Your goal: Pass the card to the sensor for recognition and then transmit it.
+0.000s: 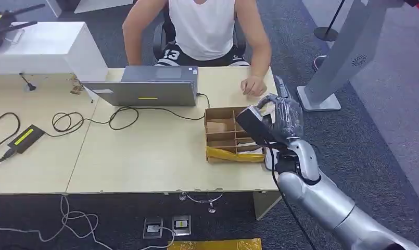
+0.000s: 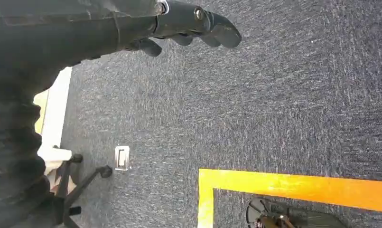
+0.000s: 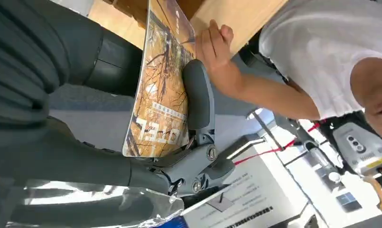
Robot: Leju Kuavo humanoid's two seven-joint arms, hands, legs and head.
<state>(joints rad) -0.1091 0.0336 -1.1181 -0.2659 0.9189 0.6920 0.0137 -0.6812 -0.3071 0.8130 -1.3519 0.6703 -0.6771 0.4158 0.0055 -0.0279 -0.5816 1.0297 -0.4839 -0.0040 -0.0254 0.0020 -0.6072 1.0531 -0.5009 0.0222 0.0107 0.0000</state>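
right hand (image 3: 132, 118) pinches card (image 3: 163, 80); card's long axis along fingers | left hand (image 2: 179, 23) open, empty

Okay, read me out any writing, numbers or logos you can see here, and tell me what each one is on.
"13" on the dark shorts of the person seated behind the table.
Large pale letters on the card held in the right hand: turned sideways, not readable with certainty.
Smaller line of print above them on the card: too blurred.
Dark print on the white sign: too small to read.
Round logo on the grey stand: a symbol, no letters.
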